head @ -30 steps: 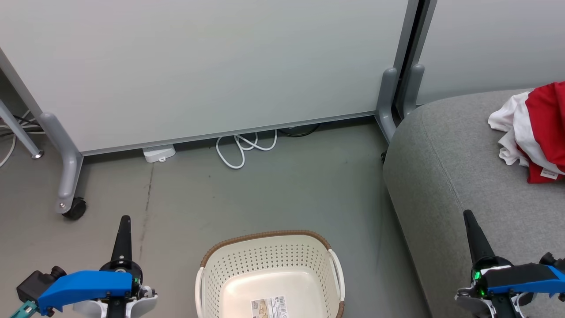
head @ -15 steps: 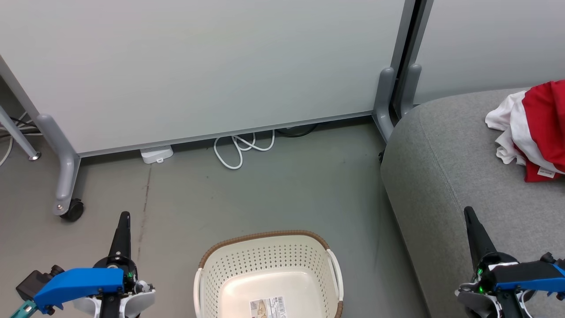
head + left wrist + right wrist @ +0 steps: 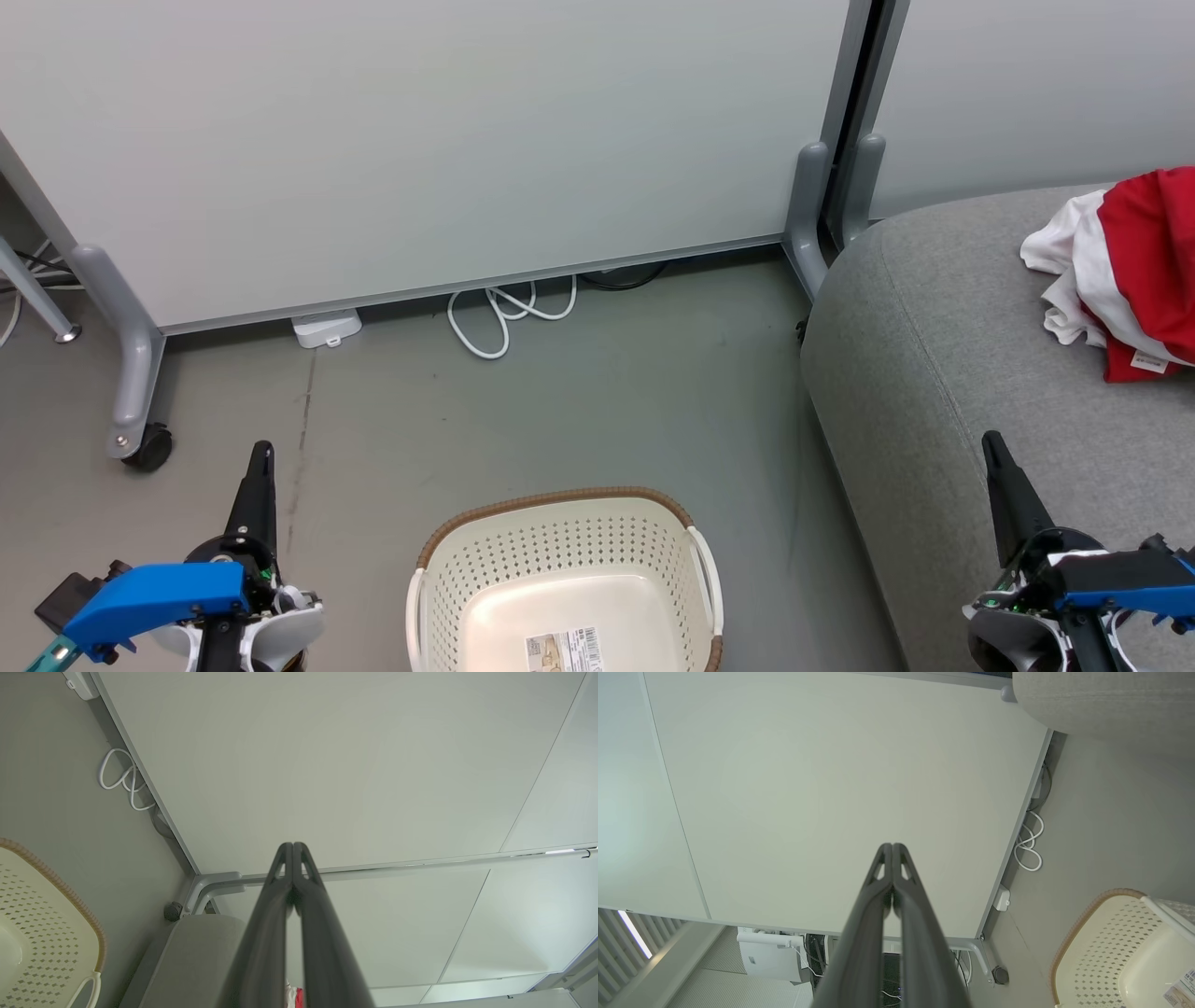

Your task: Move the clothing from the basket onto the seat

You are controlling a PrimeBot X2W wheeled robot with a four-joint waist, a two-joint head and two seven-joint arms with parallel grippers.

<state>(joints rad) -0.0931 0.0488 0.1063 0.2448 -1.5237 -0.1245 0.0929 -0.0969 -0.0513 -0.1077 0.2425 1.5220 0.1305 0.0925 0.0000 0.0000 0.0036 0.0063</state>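
We see the clothing [image 3: 1134,271], a red and white heap, lying on the grey seat [image 3: 934,373], well to the right of the basket [image 3: 560,496] and beyond it. The seat's rounded corner comes near the basket's right handle (a strip of floor [image 3: 766,448] runs between them). Inside the basket a barcode sticker [image 3: 565,649] lies on the smooth bottom. Our left pincer [image 3: 264,450] hangs left of the basket over the floor, its two fingers clenched tip to tip with nothing between them. Our right pincer [image 3: 990,439] hangs right of the basket, over the seat, clenched likewise and holding nothing. Beyond the basket a white cable [image 3: 504,317] coils at the foot of a pale partition [image 3: 420,140].
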